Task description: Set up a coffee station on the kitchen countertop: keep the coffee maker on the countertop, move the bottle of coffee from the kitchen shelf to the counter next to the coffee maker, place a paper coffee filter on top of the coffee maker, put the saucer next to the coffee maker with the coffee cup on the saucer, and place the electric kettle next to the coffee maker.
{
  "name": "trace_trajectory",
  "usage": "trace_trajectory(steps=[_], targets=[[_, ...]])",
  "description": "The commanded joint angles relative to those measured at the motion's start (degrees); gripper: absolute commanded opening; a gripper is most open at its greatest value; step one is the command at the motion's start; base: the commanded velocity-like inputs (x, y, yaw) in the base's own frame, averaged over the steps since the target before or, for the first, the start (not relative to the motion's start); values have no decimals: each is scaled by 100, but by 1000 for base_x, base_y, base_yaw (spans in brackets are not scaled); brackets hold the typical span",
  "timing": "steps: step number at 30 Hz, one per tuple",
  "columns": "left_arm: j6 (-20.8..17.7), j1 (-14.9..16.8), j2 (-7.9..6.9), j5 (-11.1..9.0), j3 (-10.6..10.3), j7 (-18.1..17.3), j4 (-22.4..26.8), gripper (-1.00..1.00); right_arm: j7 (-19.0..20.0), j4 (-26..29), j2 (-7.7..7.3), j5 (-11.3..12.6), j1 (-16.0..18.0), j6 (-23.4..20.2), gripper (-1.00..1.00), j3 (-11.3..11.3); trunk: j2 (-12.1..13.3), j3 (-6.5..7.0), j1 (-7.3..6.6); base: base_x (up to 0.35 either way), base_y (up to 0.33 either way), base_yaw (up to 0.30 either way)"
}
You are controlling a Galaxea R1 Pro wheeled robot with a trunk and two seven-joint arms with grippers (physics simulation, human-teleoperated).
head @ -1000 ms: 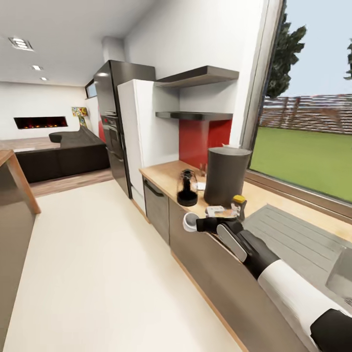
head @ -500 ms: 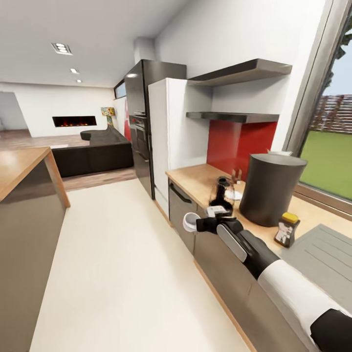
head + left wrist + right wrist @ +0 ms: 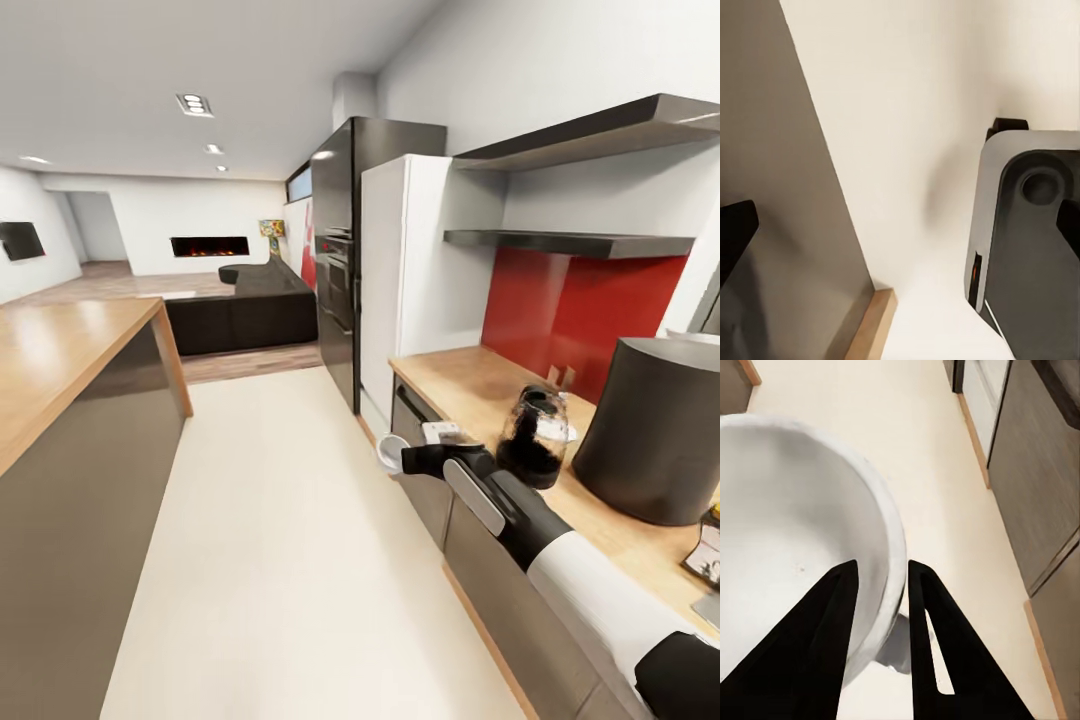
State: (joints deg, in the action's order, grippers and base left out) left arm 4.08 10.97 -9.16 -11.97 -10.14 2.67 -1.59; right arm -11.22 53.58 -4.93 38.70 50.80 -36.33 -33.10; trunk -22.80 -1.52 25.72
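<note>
The small white coffee cup (image 3: pixel 390 455) is being held out over the pale floor (image 3: pixel 280 560), just off the front edge of the light tan wood-look countertop (image 3: pixel 470 385). Its rim (image 3: pixel 889 562) is being clamped between the two black fingers of the right gripper (image 3: pixel 881 577). On the countertop, the rounded brown-glass electric kettle (image 3: pixel 533 438) is being seen just beside the tall dark grey coffee maker (image 3: pixel 655 430). Open floor is lying between the cabinets and the wood-topped island (image 3: pixel 60 345). The left gripper is open and empty.
</note>
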Motion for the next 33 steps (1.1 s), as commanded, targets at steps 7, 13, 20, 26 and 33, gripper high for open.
trace_trajectory(steps=[7, 13, 20, 26, 33], targets=[[31, 8, 2, -51, -49, 5, -17, 100, -42, -17, -22, 59, 8, -14, -100, -21, -13, -13, 7, 329, 82, 176], [31, 9, 2, -51, -49, 5, -17, 100, -39, -47, -39, 51, 7, -9, -100, -21, -13, -13, 7, 329, 118, 11], [31, 8, 2, -51, -49, 5, -17, 100, -38, -50, -43, 50, 9, -10, -100, -21, -13, -13, 7, 329, 123, 1], [31, 10, 2, -51, -49, 5, -17, 100, -38, -50, -43, 48, 8, -6, -100, -21, -13, -13, 7, 329, 123, 0], [46, -122, -10, -79, -37, -7, -20, 100, -47, -76, 26, 41, 9, -6, -100, 2, -13, -14, 7, 141, 52, 0]])
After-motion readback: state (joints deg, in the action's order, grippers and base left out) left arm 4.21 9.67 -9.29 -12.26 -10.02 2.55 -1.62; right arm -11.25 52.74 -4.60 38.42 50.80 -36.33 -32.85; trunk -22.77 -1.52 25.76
